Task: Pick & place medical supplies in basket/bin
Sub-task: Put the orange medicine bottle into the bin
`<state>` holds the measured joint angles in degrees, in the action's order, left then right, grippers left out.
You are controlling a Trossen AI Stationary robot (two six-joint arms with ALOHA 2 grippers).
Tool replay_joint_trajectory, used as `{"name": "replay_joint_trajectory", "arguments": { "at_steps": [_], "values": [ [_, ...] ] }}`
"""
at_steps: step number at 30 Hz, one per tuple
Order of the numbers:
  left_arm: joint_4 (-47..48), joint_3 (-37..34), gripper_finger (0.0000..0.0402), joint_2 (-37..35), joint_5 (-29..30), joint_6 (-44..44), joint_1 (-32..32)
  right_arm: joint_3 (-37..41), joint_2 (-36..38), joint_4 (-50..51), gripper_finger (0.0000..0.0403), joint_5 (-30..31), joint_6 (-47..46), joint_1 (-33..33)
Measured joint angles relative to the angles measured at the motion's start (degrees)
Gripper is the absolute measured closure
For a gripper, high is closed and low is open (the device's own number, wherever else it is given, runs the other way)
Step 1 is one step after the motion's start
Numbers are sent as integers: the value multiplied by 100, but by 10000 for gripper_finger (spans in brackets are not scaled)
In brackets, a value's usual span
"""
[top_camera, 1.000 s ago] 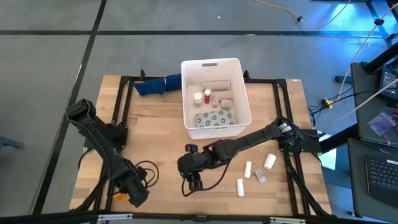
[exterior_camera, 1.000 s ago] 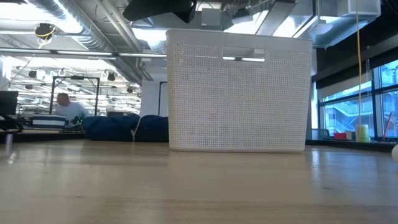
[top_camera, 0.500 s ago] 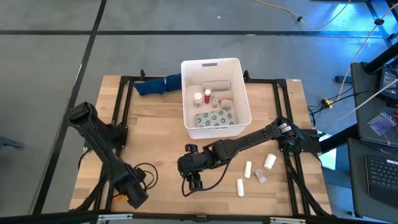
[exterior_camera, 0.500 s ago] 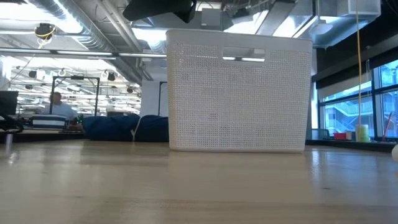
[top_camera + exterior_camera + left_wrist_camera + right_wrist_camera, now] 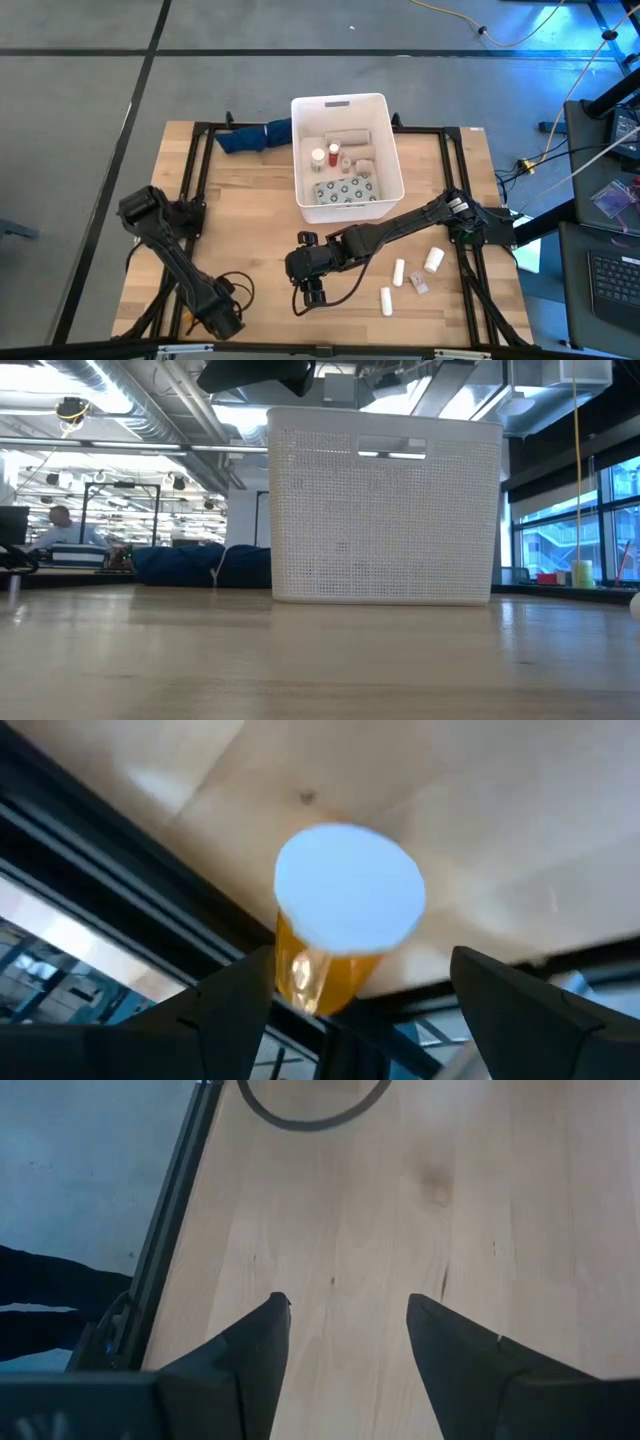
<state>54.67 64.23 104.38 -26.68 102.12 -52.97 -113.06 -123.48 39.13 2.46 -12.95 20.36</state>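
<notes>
Orange translucent plastic pill bottle with a white round cap [image 5: 345, 925] is being framed by the left wrist view, standing at the near left corner of the table, right by the black frame rail. It is being judged light, rigid and smooth-sided, so a squeeze across the cylindrical body just under the cap is being favoured, since the cap itself looks too broad and slick. The left gripper [image 5: 385, 1010] is being held spread wide, both dark fingers apart with nothing between them, and the bottle is lying just ahead of the gap, roughly centred between the tips but not yet enclosed. In the high view the left gripper [image 5: 222, 322] is being seen low at the front left edge of the light wooden table [image 5: 250, 210].

The tall white perforated plastic tub with a handle slot [image 5: 384, 140] is standing well apart, at the far middle of the table, and is already being filled with a grey blister pack [image 5: 345, 189], a beige roll [image 5: 348, 139] and small red and white bottles [image 5: 326, 154]. White tubes and a white bottle [image 5: 433, 260] are being left on the wood near the right arm's base. The right gripper [image 5: 312, 292] is being parked over bare wood at the front centre, its fingers being kept open and empty. A dark blue cloth [image 5: 255, 136] is lying just beside the tub
</notes>
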Motion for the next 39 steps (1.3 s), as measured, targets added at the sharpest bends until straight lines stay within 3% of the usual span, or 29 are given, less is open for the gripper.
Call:
{"name": "replay_joint_trajectory", "arguments": {
  "at_steps": [24,32,39],
  "values": [
    [5,0,219,244,233,-1057,19,0,0,66,199,-4,-13,2],
    [-13,103,220,-469,1392,-903,114,-144,133,946,199,-3,184,2],
    [-889,142,220,-1603,2632,-1669,642,-468,253,1014,199,290,1476,13]
  ]
}}
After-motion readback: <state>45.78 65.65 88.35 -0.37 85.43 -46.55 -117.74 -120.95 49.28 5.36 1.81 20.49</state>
